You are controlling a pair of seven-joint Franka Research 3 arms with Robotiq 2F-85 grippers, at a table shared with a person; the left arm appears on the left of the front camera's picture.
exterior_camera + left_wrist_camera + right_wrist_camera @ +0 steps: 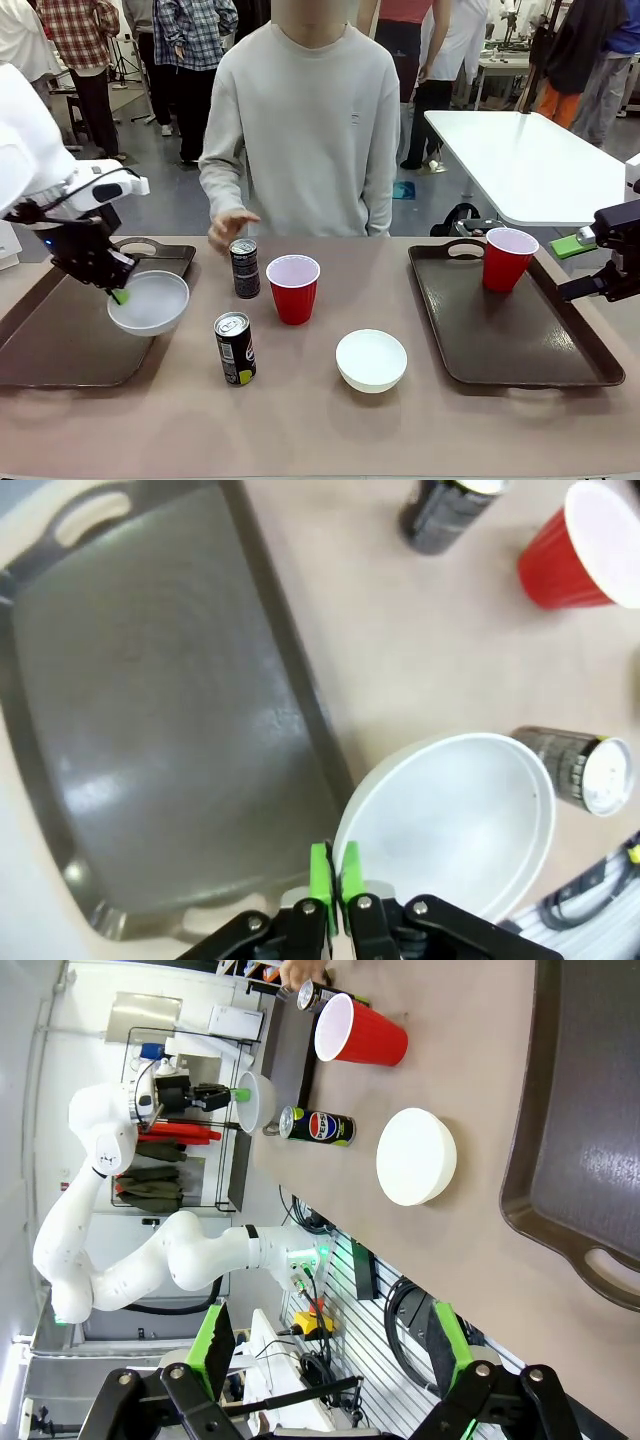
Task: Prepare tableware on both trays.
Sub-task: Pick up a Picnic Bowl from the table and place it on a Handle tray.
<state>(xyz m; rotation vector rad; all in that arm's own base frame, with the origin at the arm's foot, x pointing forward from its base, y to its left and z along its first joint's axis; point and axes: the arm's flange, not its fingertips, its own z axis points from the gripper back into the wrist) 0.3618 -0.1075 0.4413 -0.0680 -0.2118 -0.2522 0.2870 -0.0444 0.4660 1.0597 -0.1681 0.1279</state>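
My left gripper [118, 292] [334, 872] is shut on the rim of a white bowl [150, 302] [450, 820], which hangs tilted over the right rim of the left tray [60, 340] [150, 710]. On the table between the trays stand a red cup [293, 288], two dark cans [244, 268] [235, 349] and a second white bowl [371, 360] [416, 1156]. Another red cup [508, 259] stands on the right tray [520, 340] [590, 1130]. Over that tray's right rim my right gripper [572, 292] [330, 1350] is open, holding nothing.
The person stands at the far side, one hand [230, 225] hovering just behind the far can. A white table [530, 160] stands behind at the right. Bare tabletop [300, 430] lies along the near edge.
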